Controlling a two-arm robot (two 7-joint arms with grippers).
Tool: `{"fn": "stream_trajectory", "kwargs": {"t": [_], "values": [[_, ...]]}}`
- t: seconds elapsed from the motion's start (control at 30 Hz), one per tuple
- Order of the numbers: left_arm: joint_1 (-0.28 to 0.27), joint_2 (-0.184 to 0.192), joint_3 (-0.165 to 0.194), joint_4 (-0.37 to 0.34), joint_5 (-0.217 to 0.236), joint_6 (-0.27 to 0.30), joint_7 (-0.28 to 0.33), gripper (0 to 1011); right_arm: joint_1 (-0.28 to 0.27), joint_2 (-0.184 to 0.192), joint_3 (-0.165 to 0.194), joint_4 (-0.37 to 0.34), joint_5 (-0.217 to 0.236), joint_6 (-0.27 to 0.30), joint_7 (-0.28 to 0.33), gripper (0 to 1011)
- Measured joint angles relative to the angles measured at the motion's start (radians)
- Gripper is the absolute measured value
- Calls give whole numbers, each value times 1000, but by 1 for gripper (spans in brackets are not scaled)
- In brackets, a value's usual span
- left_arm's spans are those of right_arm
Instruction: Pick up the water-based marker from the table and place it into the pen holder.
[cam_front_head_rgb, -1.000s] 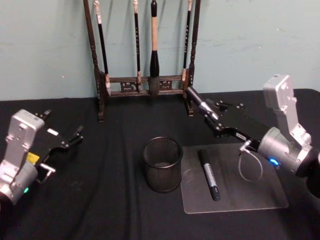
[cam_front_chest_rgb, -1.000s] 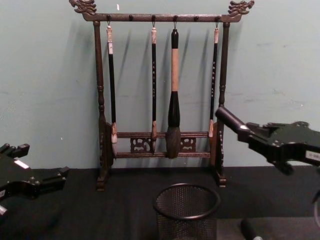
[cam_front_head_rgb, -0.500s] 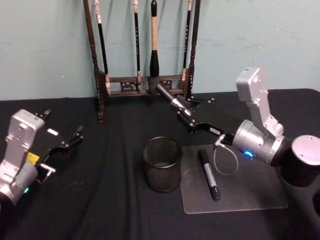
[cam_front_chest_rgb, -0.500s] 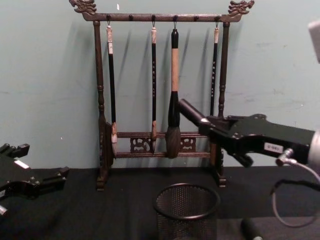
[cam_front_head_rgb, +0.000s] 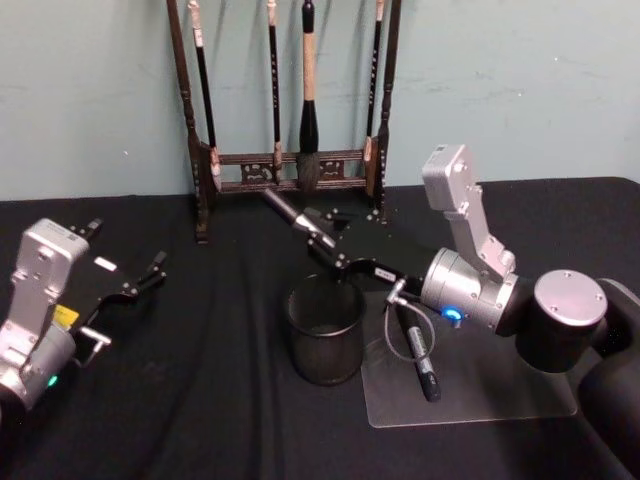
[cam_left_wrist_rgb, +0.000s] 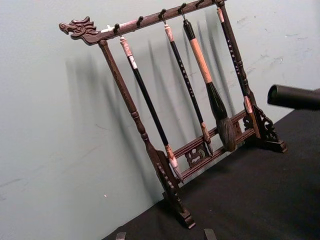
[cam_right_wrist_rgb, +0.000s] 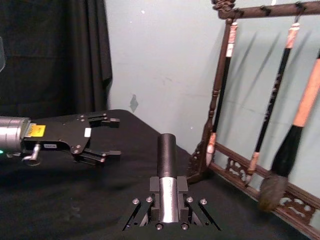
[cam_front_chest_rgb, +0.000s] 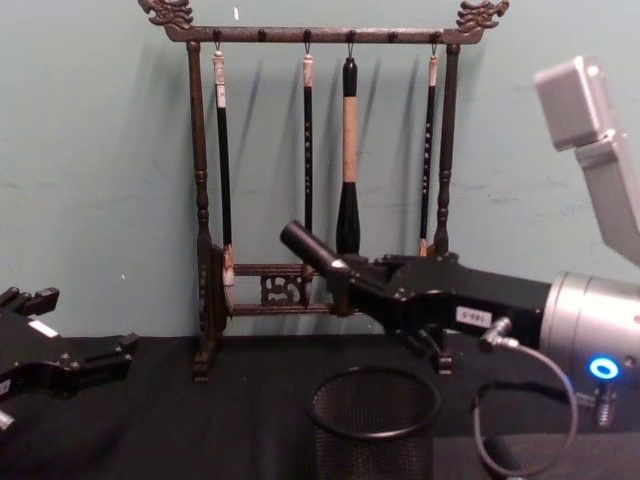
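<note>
Head view: table (cam_front_head_rgb: 200, 410), black cloth. Pen holder (cam_front_head_rgb: 320, 355), mesh cup, centre, upright, nothing visible in it. Right gripper (cam_front_head_rgb: 335, 255), directly above the holder's far rim, jaws closed on the water-based marker (cam_front_head_rgb: 290, 212). The marker is off the table and its cap end points to 10 o'clock. A second marker (cam_front_head_rgb: 418, 350) lies on a clear mat (cam_front_head_rgb: 500, 395) at 3 o'clock of the holder. Left gripper (cam_front_head_rgb: 128, 252), parked at 9 o'clock, well apart, fingers spread wide, holding nothing. Brush rack (cam_front_head_rgb: 290, 158) at 12 o'clock, against the wall. Left wrist view: rack with four hanging brushes, and the marker's cap (cam_left_wrist_rgb: 295, 96) entering from the edge. Right wrist view: the marker's silver barrel is clamped between the jaws, with the black cap (cam_right_wrist_rgb: 166, 150) projecting forward. Chest view: the marker (cam_front_chest_rgb: 305, 245) is held above the holder's rim (cam_front_chest_rgb: 330, 378), nearer level than upright and clear of the mesh. Status, judged: pick-up complete, carry to the holder largely complete. Outstanding: tip the marker downward, lower it inside the rim and release.
</note>
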Motion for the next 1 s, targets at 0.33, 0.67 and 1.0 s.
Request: {"fn": "stream_trajectory", "kwargs": {"t": [0.33,0.67,1.0], "values": [[0,0,0,0,0,0,0,1009,6,-11,-24,26,12,8,12,197],[0,0,0,0,0,0,0,1009,0,-7,-39,34,19,20,13,197],[0,0,0,0,0,0,0,1009,-4,-9,-49,47,24,27,13,197]]}}
